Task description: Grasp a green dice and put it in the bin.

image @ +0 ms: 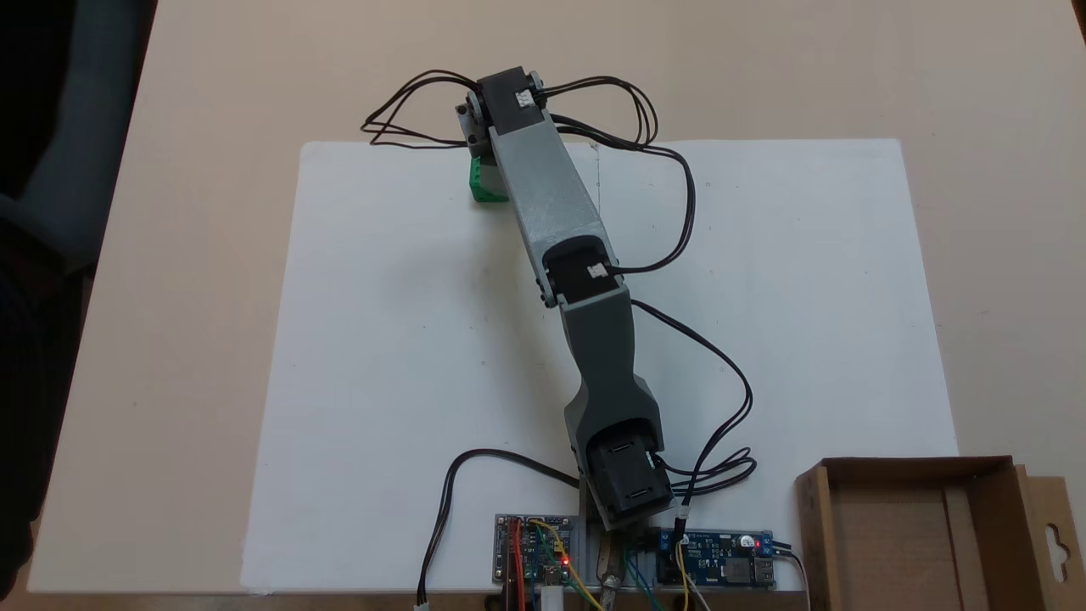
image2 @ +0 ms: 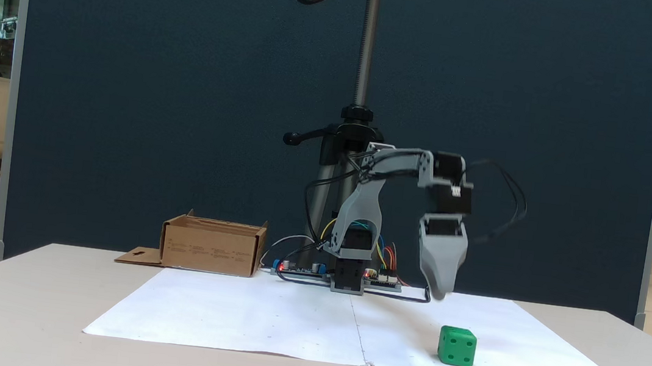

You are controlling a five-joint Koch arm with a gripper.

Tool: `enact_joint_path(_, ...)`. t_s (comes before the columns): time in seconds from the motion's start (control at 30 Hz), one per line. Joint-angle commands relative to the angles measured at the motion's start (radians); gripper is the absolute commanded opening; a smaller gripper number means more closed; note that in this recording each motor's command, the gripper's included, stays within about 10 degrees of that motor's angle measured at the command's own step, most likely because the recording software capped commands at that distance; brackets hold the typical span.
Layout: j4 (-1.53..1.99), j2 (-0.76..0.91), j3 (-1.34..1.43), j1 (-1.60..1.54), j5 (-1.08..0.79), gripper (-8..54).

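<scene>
While my arm reaches out over the white paper sheet (image2: 261,317), my claw (image2: 439,291) hangs point-down above it, clear of the surface. Only one grey tip shows, so I cannot tell whether the jaws are spread or pressed together. Green dice (image2: 457,346) sits on the paper, in front of and below the claw, not touching it; from above (image: 485,182) my arm half covers it. Cardboard box (image: 908,535) stands beside my base, well apart from the dice.
</scene>
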Motion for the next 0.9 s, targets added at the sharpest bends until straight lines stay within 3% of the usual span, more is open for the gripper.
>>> enact_joint_path(0.0, 0.028, 0.005, -0.074, -0.017, 0.075, 43.0)
enact_joint_path(0.87, 0.006, -0.124, -0.110, -0.077, 0.074, 42.8)
